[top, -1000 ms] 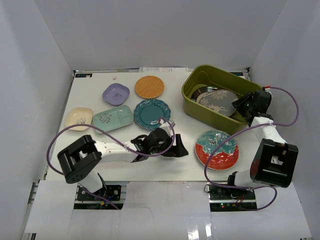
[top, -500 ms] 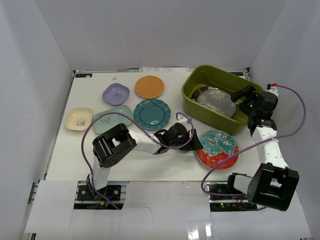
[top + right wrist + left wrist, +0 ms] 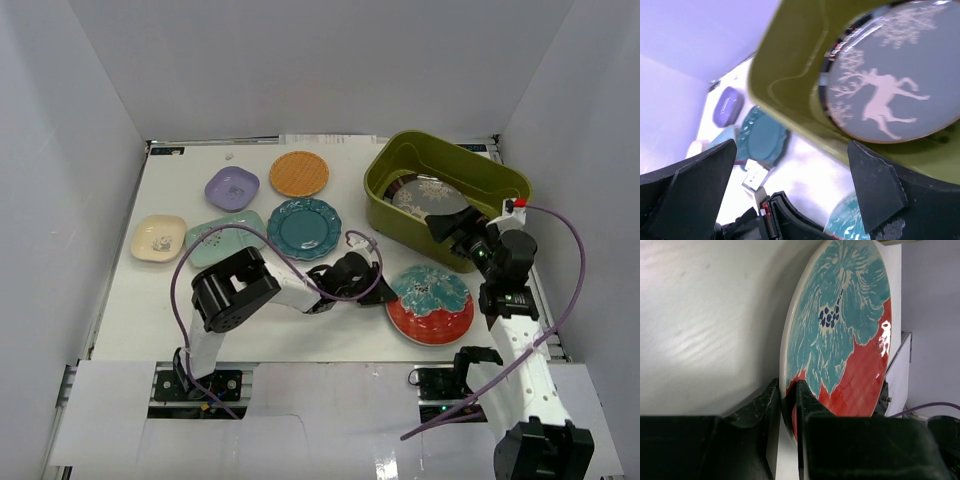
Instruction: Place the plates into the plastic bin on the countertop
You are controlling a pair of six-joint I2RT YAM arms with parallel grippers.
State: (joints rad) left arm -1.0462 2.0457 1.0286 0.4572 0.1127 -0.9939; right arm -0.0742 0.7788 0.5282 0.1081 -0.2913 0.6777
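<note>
White walls close in a white desk point(image 3: 130, 310). Lower right of centre in the overhead view, the red-and-teal plate point(image 3: 432, 305) lies just below the olive plastic bin point(image 3: 393, 215), where a grey plate point(image 3: 435, 195) already rests. The left hand point(image 3: 377, 290) pinches the plate's left rim. The right hand point(image 3: 447, 226) hangs spread wide at the bin's lower wall. The plate is probably glazed ceramic: stiff, slick, brittle. Its rim is the only purchase, so a deep bite and a gentle lift seem wise.

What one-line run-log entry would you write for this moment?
left gripper: shut on red-and-teal plate rim | right gripper: open, empty, by plastic bin | grey plate: in bin
</note>
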